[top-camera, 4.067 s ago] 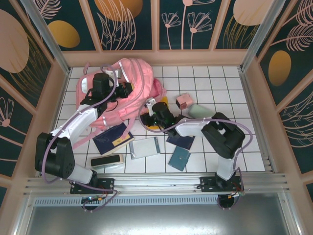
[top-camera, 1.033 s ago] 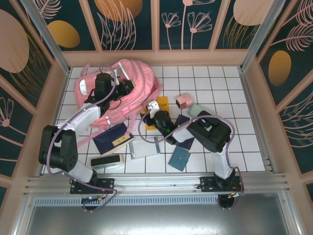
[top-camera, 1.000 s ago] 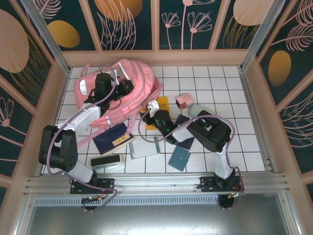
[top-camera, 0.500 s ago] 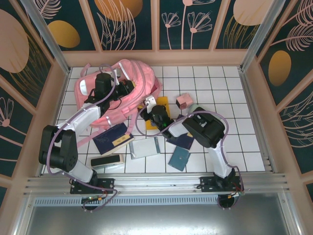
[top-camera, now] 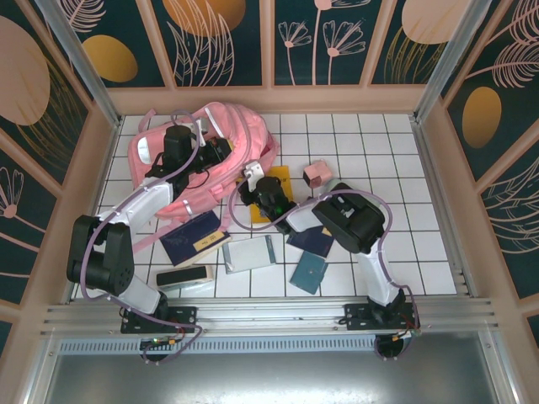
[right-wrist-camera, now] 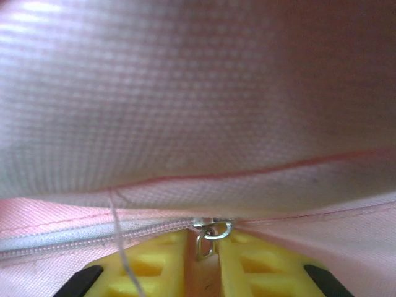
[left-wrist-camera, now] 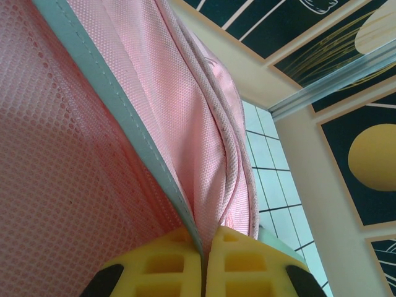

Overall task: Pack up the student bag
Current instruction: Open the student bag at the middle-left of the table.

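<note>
Compared with the frame 4.1 s earlier, the right gripper has moved up and to the left across the tiled table, and it now meets the lower right edge of the student bag. The right arm's elbow has folded in closer to the middle of the table. The bag has also shifted slightly to the left. The left gripper stays on the bag's upper surface.

The student bag lies at the far left of the table.

Left wrist view: the left gripper has its jaws closed on a pale green trim along a fold of the bag. The fabric runs up and away from the yellow pads.

Right wrist view: the right gripper is closing its jaws on the metal zip pull. The zip track runs off to the left, and the bag's fabric lies directly above the pads.
</note>
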Robot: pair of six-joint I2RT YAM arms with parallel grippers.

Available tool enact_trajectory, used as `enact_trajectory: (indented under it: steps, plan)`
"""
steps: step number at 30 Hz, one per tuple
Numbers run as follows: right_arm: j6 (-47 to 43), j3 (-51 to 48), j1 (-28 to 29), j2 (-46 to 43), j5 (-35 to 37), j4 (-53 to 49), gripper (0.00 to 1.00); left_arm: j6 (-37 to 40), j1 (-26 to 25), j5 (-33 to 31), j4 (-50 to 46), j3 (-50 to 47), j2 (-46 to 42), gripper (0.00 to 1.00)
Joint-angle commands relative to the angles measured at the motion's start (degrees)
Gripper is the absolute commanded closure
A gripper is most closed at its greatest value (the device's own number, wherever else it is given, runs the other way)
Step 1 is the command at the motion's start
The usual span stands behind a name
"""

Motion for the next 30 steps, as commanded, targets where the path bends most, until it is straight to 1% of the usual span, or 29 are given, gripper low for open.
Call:
enact_trajectory:
  steps: [1,6,11,18,25,28,30]
  plan:
    - [0.6,0.7,0.4,0.9,-0.8,-1.3,0.90,-1.0,-0.3,3.1,6.3,0.9,-1.2,1.00]
    - [0.0,-2.6,1.3,-0.9,-2.2,0.9,0.96,-0.4,-0.3,3.0,5.9,1.7,-0.5,1.00]
    - [0.0,-5.2,2.4,-2.5,-4.1,2.8,0.98,0.0,-0.3,2.9,5.6,2.9,0.7,1.00]
    - [-2.5,-5.3,5.8,-3.4,-4.8,1.8,0.96,-0.1,-0.3,2.4,6.1,3.6,1.4,1.00]
    - [-3.1,-2.1,8.8,-2.6,-7.3,-0.3,0.96,0.5,-0.3,2.7,5.3,4.9,2.3,1.00]
    - [-3.7,-0.2,9.8,-2.2,-7.8,-2.0,0.94,1.1,-0.3,2.9,5.0,5.2,2.5,1.00]
    - [-4.1,0.7,10.3,-2.2,-9.6,-3.0,0.92,2.7,-0.3,3.3,4.0,5.8,2.6,1.00]
